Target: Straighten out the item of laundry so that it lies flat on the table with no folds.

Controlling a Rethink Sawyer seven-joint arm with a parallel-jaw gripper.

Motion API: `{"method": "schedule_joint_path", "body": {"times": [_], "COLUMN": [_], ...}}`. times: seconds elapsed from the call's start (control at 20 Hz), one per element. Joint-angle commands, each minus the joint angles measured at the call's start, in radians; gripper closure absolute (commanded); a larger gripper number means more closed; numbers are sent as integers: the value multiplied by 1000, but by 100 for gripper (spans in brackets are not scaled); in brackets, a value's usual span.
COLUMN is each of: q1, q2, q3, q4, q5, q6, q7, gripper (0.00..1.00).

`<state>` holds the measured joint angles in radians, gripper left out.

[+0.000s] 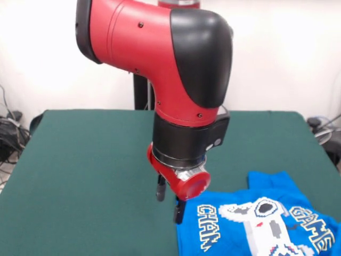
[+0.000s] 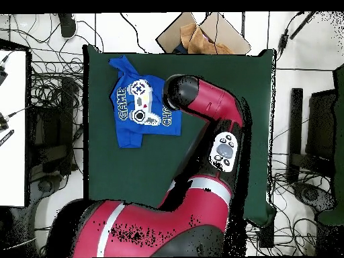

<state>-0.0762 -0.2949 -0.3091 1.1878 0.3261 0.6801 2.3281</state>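
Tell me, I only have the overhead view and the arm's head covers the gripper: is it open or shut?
Observer: In the front view the gripper is open, its two fingers apart with nothing between them.
Operator: Where is it relative to the shirt?
Observer: It points down beside the T-shirt. One finger stands at the hem edge next to the CHAN lettering, the other over bare green table.
Operator: Is it touching the cloth?
Observer: I cannot tell contact. No cloth is lifted or pinched.
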Motion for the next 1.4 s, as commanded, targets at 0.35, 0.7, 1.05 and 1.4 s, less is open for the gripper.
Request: {"method": "schedule_joint_path", "body": {"times": [0.35,0.7,1.05,1.4], "q1": [18,10,-8,-27], "q2": [55,44,104,133], "q3": [153,165,214,242], "q4": [156,198,221,231], "q5": [62,63,80,76], "q6": [-41,-33,-159,-196], "q7": [169,159,171,154], "gripper": [0,0,0,0]}}
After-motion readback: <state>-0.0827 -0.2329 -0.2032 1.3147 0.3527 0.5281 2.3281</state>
